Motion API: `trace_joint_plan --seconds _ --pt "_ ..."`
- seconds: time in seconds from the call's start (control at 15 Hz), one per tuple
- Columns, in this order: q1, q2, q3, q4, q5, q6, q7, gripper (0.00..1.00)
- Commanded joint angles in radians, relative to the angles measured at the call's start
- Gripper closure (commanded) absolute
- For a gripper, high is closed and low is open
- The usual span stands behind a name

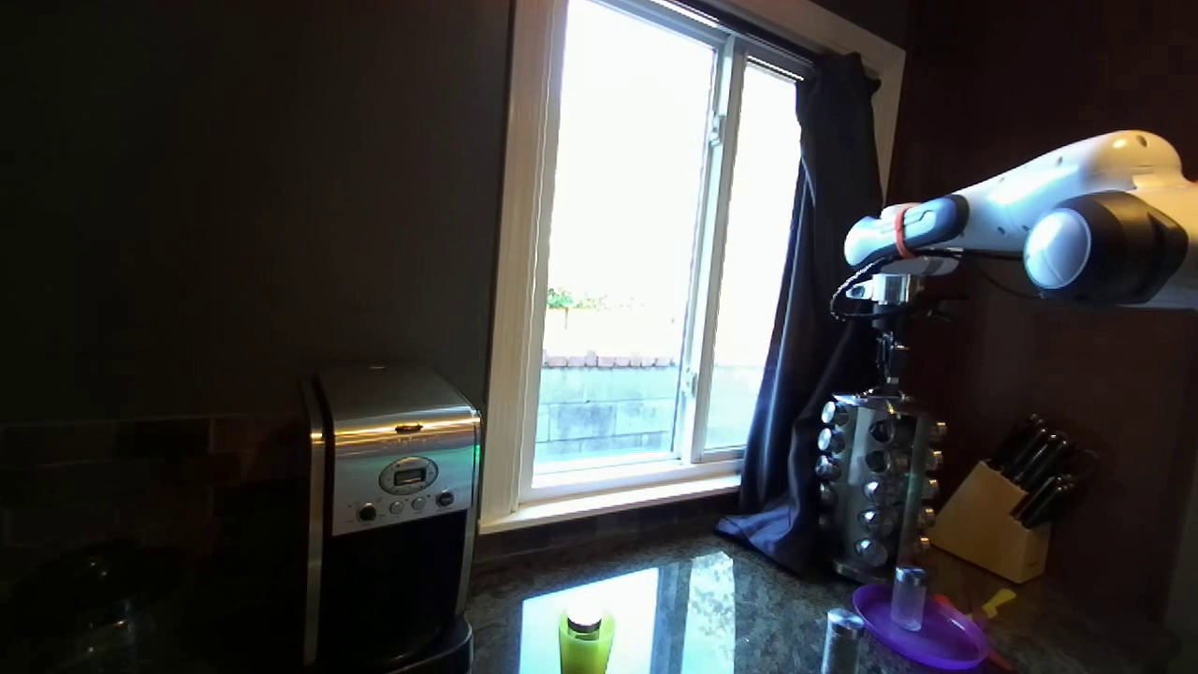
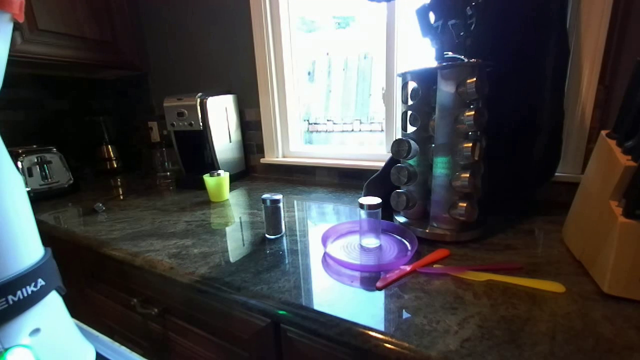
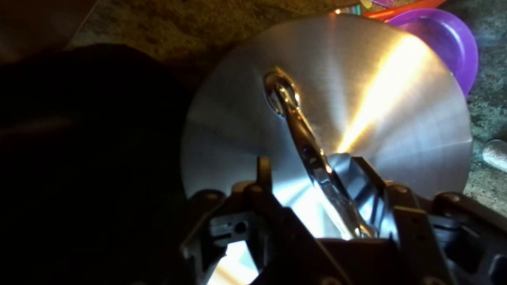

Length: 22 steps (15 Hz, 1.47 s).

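Gripper (image 3: 311, 168) wide apart, nothing held, two fingers (image 3: 264, 174) astride one chrome handle (image 3: 308, 150) atop one spice rack (image 2: 445, 150)

Arm (image 1: 1039, 187) comes in from the right edge in an exterior view, roughly level, dipping toward the wrist (image 1: 870, 241). Gripper (image 3: 310, 164) hangs straight down below it, jaws standing well apart. White arm section (image 2: 22, 215) with black band (image 2: 30, 290) at left edge in an exterior view, partly cropped.

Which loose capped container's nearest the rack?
The clear jar on the purple plate, beside the spice rack; the dark jar and the capped one in the lime cup stand farther off.
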Motion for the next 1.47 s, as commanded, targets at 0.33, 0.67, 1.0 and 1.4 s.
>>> trace_joint_plan --seconds 0.33,0.67,1.0,1.4 --pt "-0.008 -0.016 0.005 -0.021 0.038 -0.047 -0.093 0.99" --pt "-0.008 -0.013 0.001 -0.022 0.043 -0.040 -0.064 0.95" --pt "-0.001 -0.014 -0.005 -0.021 0.041 -0.042 0.034 0.95" --pt "0.000 -0.013 -0.005 -0.026 0.058 -0.023 0.201 0.95"
